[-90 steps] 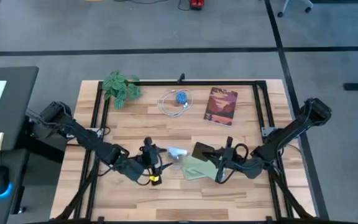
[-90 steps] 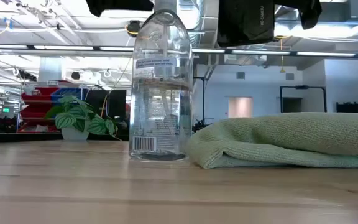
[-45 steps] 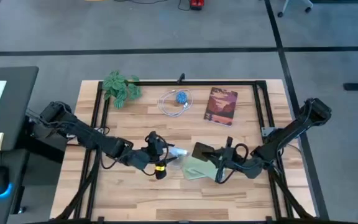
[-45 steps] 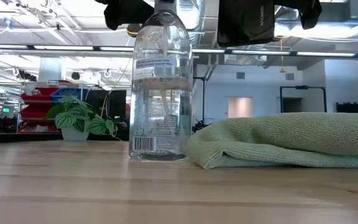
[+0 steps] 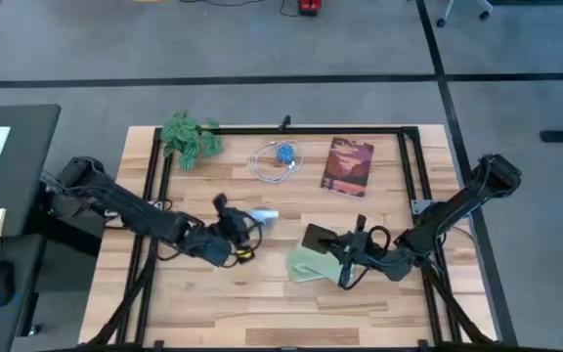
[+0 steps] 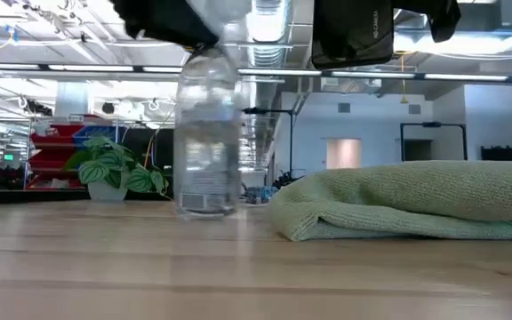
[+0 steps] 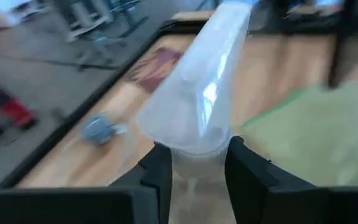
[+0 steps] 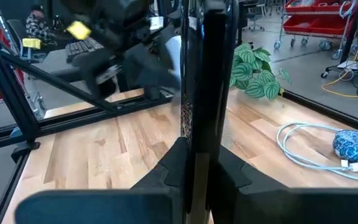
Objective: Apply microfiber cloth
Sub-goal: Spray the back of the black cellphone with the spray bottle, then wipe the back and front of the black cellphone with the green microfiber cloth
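While the right gripper (image 5: 344, 250) stands at the near right of the wooden table (image 5: 213, 298), its dark fingers (image 8: 178, 163) are clamped on the edge of a thin black slab, apparently the black phone (image 5: 319, 238), which it holds on edge. Just beside it, touching the phone's near side in the high view, lies the pale mint-green microfiber cloth (image 5: 308, 264), folded into a soft wad flat on the boards; nothing grips it.

The left gripper (image 5: 231, 227) is left of centre, jaws closed around the neck of a clear plastic bottle (image 7: 197, 102). In the low view the bottle (image 6: 207, 133) is blurred and looks to be clear of, or barely on, the table, left of the cloth and apart from it.

Farther back: a dark green leafy artificial plant (image 5: 190, 137) at the far left corner, a blue ball with a coiled white cable (image 5: 280, 159), and a reddish-brown book (image 5: 347, 166).

Judgement: cloth not yet applied; neither gripper is free to take it.

Risks:
- Bottle held by the neck only; it could swing, slip, or tip when set down, and spill.
- Phone pinched on a thin edge; it could twist or slip from the fingers under wiping pressure.
- Loose folds of cloth could bunch or drag instead of wiping.
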Tool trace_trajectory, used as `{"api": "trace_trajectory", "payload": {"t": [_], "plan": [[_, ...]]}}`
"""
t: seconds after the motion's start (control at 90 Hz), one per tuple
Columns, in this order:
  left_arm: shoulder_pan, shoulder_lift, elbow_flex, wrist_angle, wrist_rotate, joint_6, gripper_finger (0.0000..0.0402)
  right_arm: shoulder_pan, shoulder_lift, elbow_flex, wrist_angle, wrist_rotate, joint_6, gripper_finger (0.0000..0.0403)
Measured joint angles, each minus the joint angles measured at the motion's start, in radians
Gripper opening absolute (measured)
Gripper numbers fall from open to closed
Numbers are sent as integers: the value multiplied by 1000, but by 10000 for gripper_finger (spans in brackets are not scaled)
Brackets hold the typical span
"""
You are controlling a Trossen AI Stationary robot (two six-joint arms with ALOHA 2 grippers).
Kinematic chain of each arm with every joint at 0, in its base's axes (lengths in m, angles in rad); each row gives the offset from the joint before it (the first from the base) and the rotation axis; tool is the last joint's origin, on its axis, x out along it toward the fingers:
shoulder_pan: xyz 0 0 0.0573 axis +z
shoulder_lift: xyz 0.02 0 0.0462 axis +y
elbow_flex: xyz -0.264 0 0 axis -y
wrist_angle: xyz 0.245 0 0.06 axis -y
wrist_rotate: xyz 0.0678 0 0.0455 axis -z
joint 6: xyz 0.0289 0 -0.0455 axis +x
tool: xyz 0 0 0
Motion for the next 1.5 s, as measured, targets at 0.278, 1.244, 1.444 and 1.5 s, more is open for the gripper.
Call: {"api": "trace_trajectory", "payload": {"t": [0.278,1.244,1.444,1.5], "plan": [[1,-152,-3,-600,-60,-499,1,0,0,0,0,0,-2,21],[-80,189,-108,514,332,60,139,1,1,-1,-102,-28,135,20],[-71,518,-18,862,330,315,154,12,-9,-2,-259,-26,295,20],[-58,577,26,891,330,354,160,18,-21,-2,-255,-19,304,20]]}}
